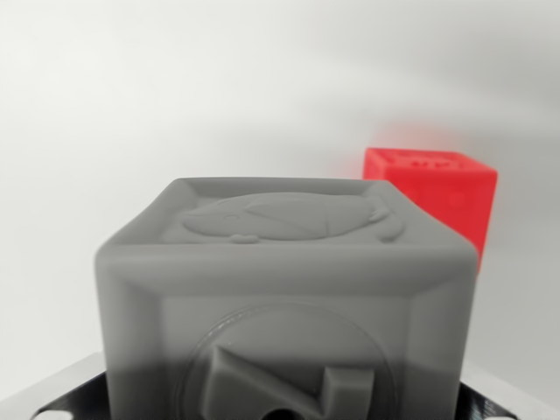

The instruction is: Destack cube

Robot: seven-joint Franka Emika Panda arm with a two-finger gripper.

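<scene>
White, featureless surface [105,131] runs out everywhere beyond the claw, with plenty of room. Filling the wrist view right at the claw sits the grey cube [289,289], embossed top up, roughly square-on. Behind it, toward the wrist view's right, stands the smaller-looking red cube [433,192], apart. The claw's fingers are hidden; whether they pinch the grey cube I cannot tell.

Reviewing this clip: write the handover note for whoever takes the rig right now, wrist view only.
Hand: its fingers are not clearly visible; open or shut cannot be told.
Grey cube: fills the foreground, very close to the camera, embossed top face showing.
Red cube: behind it toward the wrist view's right, on the white surface.
Done: nothing sits on either cube's top here.
Left: confirm whether the grey cube is held or already set down.
</scene>
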